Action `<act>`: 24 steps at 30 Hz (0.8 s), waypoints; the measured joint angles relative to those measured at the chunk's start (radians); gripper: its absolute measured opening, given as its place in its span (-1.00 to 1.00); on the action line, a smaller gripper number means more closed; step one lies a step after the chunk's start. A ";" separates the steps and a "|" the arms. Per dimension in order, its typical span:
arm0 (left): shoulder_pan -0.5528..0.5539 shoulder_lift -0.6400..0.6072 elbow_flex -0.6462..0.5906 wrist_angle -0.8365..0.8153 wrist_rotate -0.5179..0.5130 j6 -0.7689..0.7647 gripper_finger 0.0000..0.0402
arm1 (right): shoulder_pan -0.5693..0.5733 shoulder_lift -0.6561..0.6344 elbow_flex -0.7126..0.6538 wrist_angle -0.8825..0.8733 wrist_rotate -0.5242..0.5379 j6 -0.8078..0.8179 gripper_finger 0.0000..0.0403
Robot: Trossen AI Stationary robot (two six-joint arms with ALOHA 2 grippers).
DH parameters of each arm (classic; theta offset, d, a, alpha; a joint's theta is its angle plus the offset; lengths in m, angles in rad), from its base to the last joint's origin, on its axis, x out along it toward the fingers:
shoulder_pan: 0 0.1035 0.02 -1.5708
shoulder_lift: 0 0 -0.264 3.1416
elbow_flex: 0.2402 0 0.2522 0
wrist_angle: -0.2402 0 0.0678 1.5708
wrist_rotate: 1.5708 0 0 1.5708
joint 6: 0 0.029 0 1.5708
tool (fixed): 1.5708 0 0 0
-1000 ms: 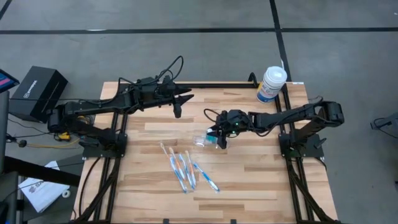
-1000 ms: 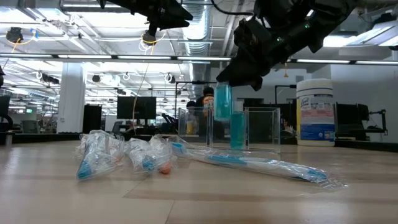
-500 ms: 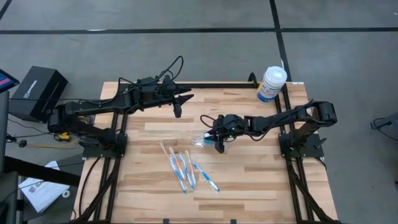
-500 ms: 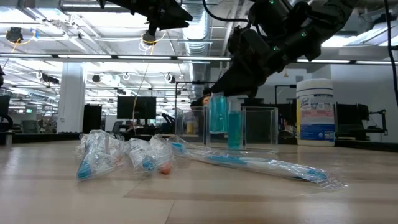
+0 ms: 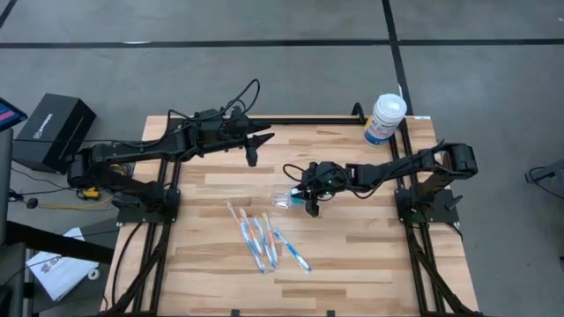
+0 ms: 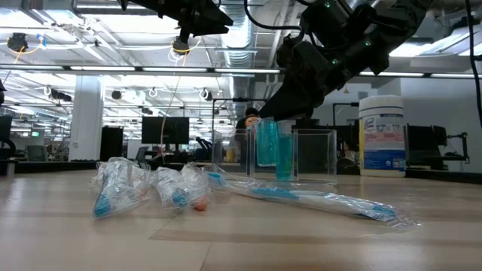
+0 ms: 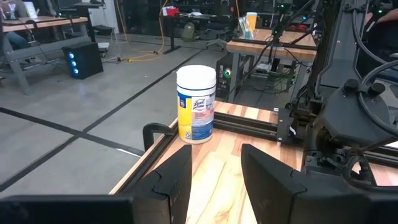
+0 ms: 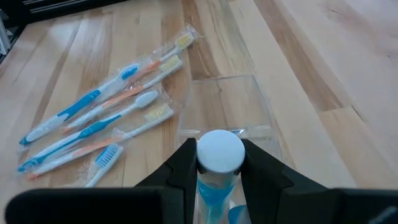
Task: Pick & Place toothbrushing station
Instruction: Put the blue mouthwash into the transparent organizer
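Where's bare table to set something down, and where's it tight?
Free: the front strip of the table below the toothbrushes; the right side between the right gripper and the table edge; the left side beside the brushes. Tight: the middle, where that gripper holds a blue tube over the clear holder, brushes alongside. Back right corner has the wipes canister.

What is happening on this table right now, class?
The right gripper holds a blue tube with a white cap, lowering it into the clear toothbrushing station at mid-table. Wrapped toothbrushes lie beside it. The left gripper waits above the table's far side, holding nothing.
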State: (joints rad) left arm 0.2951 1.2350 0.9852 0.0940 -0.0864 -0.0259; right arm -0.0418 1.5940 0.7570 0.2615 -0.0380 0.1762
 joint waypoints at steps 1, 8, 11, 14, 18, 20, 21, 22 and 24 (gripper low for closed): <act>0.000 0.000 0.000 0.000 0.000 0.001 -0.35 | 0.000 0.000 0.000 0.000 0.000 -0.001 -0.57; 0.000 0.000 0.000 0.000 0.000 0.003 -0.35 | -0.002 0.000 0.000 -0.005 0.000 -0.001 -0.57; 0.000 0.000 0.000 0.000 0.001 0.003 -0.35 | -0.002 0.000 0.000 -0.004 0.000 -0.004 -0.57; 0.000 0.001 0.000 -0.001 0.005 0.003 -0.35 | -0.002 0.000 0.000 0.008 0.000 -0.004 -0.41; 0.000 0.001 0.000 -0.002 0.005 0.003 -0.35 | -0.002 0.000 0.000 0.011 0.000 0.005 -0.13; 0.000 0.001 0.000 -0.003 0.007 0.003 -0.35 | -0.002 0.000 0.000 0.011 0.000 0.005 -0.08; 0.000 0.001 0.000 -0.003 0.010 0.003 -0.35 | -0.002 0.000 0.000 0.011 0.000 0.006 -0.07; 0.000 0.002 0.000 -0.003 0.012 0.003 -0.35 | -0.002 0.000 0.000 0.011 0.000 0.006 -0.07; 0.000 0.007 0.000 -0.004 0.013 0.003 -0.35 | -0.002 0.000 0.000 0.013 0.000 0.007 -0.11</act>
State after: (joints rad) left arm 0.2951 1.2421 0.9855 0.0897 -0.0734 -0.0231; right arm -0.0437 1.5936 0.7570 0.2745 -0.0383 0.1828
